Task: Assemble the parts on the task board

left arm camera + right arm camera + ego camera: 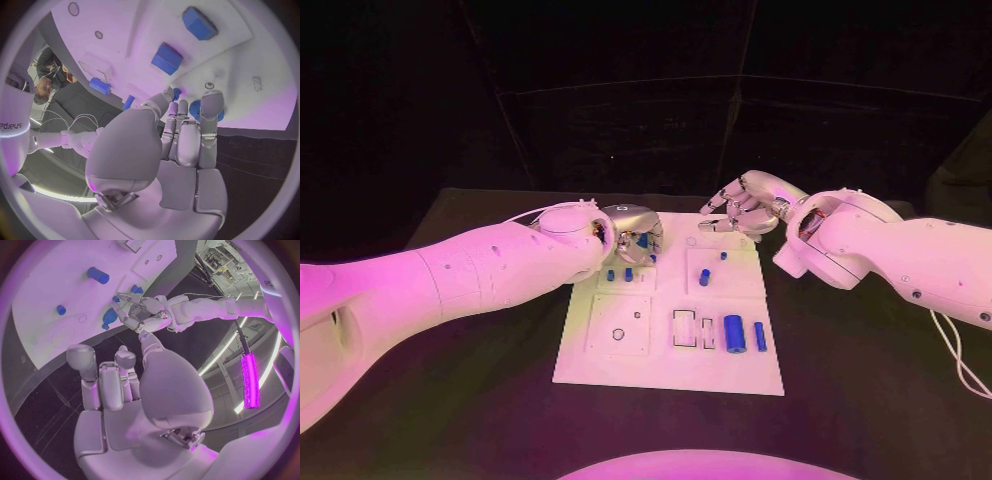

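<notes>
Left hand [635, 238] is down at the far-left corner of the task board [668, 375], fingers bunched over a blue part just behind the two small upright blue pegs [619, 274]. From the left wrist view its fingertips [211, 100] sit right at a blue part [195, 108]; can't tell whether that's a pinch or just contact. Looks like the pick or seat step on that peg cluster. Next move calls for a confirmed grip, then a straight vertical lift or push.

Count of blue parts, head view, left to right: two pegs by the left hand, one slanted cylinder [705, 277] mid-board, one small piece [723, 255] beyond it, one fat cylinder [733, 328], one slim bar [760, 336]. Six, possibly more hidden under the hand.

Right hand [737, 211] hovers just off the board's far-right corner, fingers loosely curled, holding nothing.
</notes>
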Controlling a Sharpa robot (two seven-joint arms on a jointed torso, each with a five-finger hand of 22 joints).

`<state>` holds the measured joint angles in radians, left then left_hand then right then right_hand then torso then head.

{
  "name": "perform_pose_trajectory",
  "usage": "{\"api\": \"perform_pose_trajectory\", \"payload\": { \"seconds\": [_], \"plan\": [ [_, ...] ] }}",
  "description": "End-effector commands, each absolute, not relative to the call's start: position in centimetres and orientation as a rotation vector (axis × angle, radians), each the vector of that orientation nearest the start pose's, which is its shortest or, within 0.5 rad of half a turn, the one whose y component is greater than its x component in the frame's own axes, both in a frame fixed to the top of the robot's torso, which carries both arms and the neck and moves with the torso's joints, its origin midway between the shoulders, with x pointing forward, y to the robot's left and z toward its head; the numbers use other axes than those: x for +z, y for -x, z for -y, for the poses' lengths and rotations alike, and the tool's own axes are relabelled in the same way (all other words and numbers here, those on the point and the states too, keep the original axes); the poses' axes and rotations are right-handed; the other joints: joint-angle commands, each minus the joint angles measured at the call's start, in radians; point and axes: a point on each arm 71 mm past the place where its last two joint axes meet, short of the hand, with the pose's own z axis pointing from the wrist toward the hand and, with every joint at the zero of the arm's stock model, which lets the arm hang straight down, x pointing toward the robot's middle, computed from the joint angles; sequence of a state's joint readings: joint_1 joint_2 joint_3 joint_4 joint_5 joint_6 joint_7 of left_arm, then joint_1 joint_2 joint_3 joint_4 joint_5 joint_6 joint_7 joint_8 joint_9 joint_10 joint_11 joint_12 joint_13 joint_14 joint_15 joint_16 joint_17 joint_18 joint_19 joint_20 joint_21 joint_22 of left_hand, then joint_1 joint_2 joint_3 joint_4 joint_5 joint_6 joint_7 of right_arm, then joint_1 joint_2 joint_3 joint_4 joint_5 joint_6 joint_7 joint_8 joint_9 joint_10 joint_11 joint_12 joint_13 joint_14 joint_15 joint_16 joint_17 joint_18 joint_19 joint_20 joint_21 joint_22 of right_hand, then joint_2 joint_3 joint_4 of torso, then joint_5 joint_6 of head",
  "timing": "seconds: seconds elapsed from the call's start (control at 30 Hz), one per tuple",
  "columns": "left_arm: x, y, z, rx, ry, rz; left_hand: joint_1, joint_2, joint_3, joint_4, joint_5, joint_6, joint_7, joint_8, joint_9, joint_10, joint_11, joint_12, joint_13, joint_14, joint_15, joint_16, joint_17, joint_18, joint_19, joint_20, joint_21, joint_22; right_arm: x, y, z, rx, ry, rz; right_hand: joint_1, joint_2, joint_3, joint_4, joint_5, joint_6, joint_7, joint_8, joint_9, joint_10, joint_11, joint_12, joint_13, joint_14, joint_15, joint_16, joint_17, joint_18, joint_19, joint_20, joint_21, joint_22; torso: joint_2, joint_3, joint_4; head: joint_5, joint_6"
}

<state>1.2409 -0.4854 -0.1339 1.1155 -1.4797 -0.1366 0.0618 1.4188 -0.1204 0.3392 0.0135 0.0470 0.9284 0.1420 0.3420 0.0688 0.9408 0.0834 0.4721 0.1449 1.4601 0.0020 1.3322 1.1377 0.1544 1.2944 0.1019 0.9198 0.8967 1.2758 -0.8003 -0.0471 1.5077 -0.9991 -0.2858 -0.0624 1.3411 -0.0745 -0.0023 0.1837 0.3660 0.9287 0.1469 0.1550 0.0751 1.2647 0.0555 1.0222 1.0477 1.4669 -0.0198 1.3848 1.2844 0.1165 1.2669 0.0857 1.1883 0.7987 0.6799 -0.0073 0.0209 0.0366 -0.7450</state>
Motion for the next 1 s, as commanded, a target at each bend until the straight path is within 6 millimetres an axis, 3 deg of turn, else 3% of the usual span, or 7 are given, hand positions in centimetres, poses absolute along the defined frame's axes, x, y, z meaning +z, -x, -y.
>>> {"api": "perform_pose_trajectory", "payload": {
  "seconds": [0.03, 1.0],
  "plan": [
    [-22.57, -53.66, -11.91, -0.643, -0.455, -1.842, -0.007, 0.008, 0.009, -0.001, 0.002, 0.012, -0.001, -0.004, -0.002, 0.015, -0.001, -0.004, -0.004, 0.007, -0.002, 0.006, -0.002, -0.008, 0.010, 0.000, 0.010, 0.010, -15.55, -50.05, 18.35, 0.923, -0.198, -1.745, -0.001, 0.009, -0.005, 0.003, 0.006, -0.007, -0.003, 0.004, 0.000, -0.007, -0.001, 0.006, -0.002, 0.043, -0.004, -0.005, 0.001, 0.018, 0.003, -0.004, -0.006, 0.000, -0.001, -0.0006, 0.0005, 0.001, -0.001],
    [-23.18, -54.24, -11.41, -0.598, -0.469, -1.888, -0.008, 0.032, 0.123, -0.046, 0.002, 0.068, -0.004, -0.057, -0.003, 0.098, -0.012, -0.046, -0.051, 0.010, -0.010, 0.028, -0.002, -0.017, 0.008, -0.008, 0.079, 0.090, -15.55, -50.04, 18.18, 0.926, -0.196, -1.745, 0.001, 0.009, -0.006, 0.004, 0.009, -0.007, -0.003, 0.004, 0.000, -0.007, -0.001, 0.008, -0.001, 0.043, -0.004, -0.005, 0.002, 0.018, 0.003, -0.005, -0.006, 0.000, -0.001, -0.0001, -0.0002, -0.001, -0.002]
  ]
}}
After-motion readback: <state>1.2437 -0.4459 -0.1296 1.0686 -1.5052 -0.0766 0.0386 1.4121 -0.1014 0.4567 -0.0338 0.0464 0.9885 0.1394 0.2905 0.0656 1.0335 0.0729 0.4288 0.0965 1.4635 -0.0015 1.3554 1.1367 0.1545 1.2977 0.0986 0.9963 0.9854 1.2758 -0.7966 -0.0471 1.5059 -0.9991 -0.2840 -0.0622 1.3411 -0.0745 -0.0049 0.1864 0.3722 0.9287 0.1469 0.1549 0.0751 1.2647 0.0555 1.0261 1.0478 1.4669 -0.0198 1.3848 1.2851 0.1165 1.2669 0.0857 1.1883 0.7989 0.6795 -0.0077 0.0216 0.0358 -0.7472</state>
